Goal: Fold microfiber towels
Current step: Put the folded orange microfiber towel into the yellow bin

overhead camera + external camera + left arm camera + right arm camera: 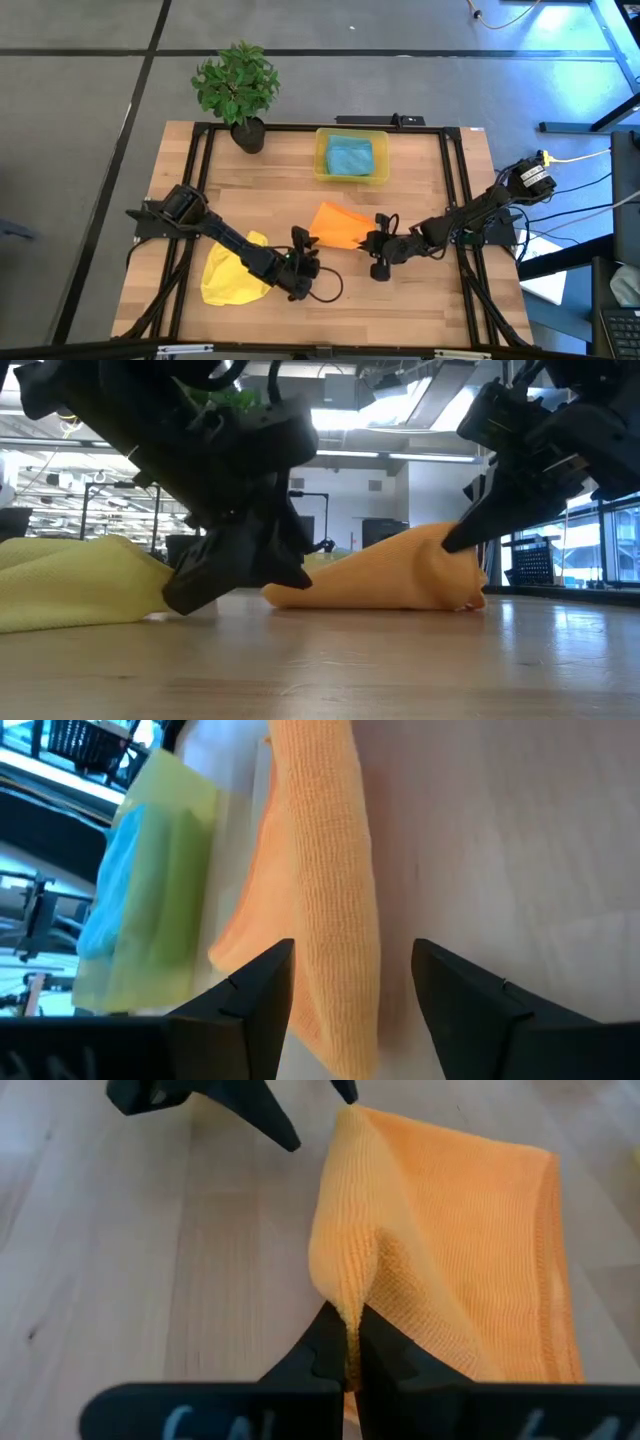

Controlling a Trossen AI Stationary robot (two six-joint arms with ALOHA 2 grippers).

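Observation:
An orange towel (338, 225) lies loosely folded on the wooden table (430, 300), its underside on the wood. My right gripper (352, 1342) is shut on the towel's right end. My left gripper (352, 980) stands open at the opposite, left end (350, 1120), one finger on each side of the cloth. A crumpled yellow towel (232, 272) lies under my left arm. A teal-blue towel (350, 155) rests folded in the yellow bin (322, 168). My left gripper has the orange towel's narrow left end (335, 950) between its open fingers; whether a finger touches the cloth, I cannot tell. My right gripper pinches a raised fold of the towel's right end (350, 1295) between its two fingertips. It comes slanting down from the table's right side. That end (450, 545) is drawn up into a peak, and the rest lies slack on the table.
A potted plant (237, 90) stands at the far left corner. The yellow bin sits at the far middle. Bare wood (420, 310) spreads along the near right, and black frame rails (455, 180) run along the table's sides.

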